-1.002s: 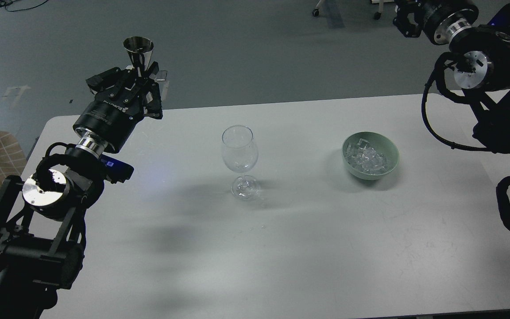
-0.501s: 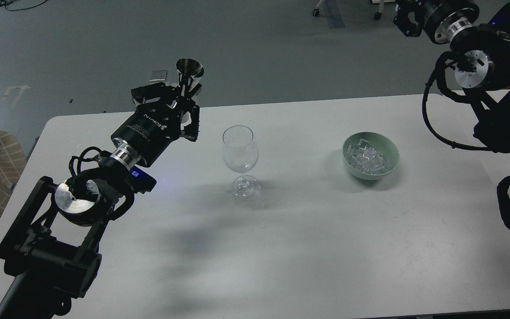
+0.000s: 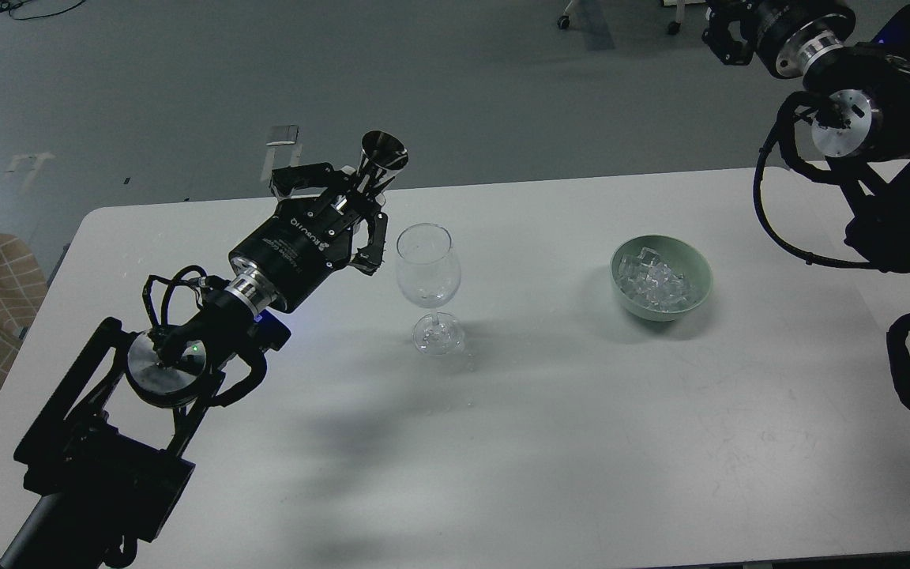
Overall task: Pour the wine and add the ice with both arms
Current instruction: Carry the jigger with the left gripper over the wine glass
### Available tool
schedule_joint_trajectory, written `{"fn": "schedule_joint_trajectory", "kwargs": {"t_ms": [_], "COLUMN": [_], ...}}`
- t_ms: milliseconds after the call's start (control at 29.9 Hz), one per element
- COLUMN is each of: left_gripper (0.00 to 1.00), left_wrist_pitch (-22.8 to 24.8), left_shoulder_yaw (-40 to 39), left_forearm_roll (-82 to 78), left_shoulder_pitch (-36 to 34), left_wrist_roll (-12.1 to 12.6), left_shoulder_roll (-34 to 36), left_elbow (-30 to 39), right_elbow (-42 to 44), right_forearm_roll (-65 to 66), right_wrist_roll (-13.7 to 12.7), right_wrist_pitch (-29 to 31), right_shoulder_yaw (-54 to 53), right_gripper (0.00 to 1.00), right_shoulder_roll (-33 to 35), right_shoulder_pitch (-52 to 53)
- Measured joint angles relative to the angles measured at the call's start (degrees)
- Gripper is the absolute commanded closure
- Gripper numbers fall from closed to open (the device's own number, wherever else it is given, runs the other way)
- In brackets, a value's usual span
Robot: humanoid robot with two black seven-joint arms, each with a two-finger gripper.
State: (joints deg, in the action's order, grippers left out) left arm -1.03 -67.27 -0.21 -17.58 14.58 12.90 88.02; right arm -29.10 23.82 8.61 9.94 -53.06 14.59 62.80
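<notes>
Our two arms: black links, silver ring joints.
Left arm (image 3: pixel 186 348) has a matte black cylindrical wrist with white lettering, a polished silver ring under it, a silver disc joint with a green LED, looped black cables and a blue glow. Right arm (image 3: pixel 866 134) shows the same silver ring and disc with screws, plus thick black cable loops.

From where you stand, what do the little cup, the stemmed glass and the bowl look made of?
The cup in the left gripper looks like polished metal: silvery, mirror-like. The glass is clear glass, see-through with glints. The bowl looks matte pale green, ceramic or plastic; I can't tell which.
</notes>
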Motion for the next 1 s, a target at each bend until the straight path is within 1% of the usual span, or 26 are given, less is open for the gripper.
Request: {"fn": "schedule_joint_trajectory", "kwargs": {"t_ms": [200,334,702,1002], "left_gripper": [0.96,0.94,0.94,0.96], "left_wrist_pitch": [0.5,0.6,0.8,0.8], "left_shoulder_yaw": [0.2,0.2,0.1,0.5], "left_forearm_roll": [-4.3,-5.4,-12.2,-14.2], "left_shoulder_pitch": [0.2,0.4,0.3,-0.4], "left_wrist_roll": [0.3,0.3,0.1,0.5], "left_shoulder_roll": [0.3,0.5,0.4,0.5], "left_elbow": [-0.5,-0.6,-1.7,-1.5], "right_elbow": [0.0,0.0,0.0,0.1], "right_forearm_roll": [0.0,0.0,0.0,0.0], "right_wrist_roll": [0.0,0.0,0.0,0.0], "right_wrist_pitch": [0.0,0.0,0.0,0.0], "right_shoulder_yaw": [0.0,0.0,0.0,0.0], "right_gripper": [0.0,0.0,0.0,0.0], "right_shoulder_roll": [0.0,-0.1,-0.1,-0.2], "right_shoulder_pitch": [0.1,0.2,0.2,0.1]}}
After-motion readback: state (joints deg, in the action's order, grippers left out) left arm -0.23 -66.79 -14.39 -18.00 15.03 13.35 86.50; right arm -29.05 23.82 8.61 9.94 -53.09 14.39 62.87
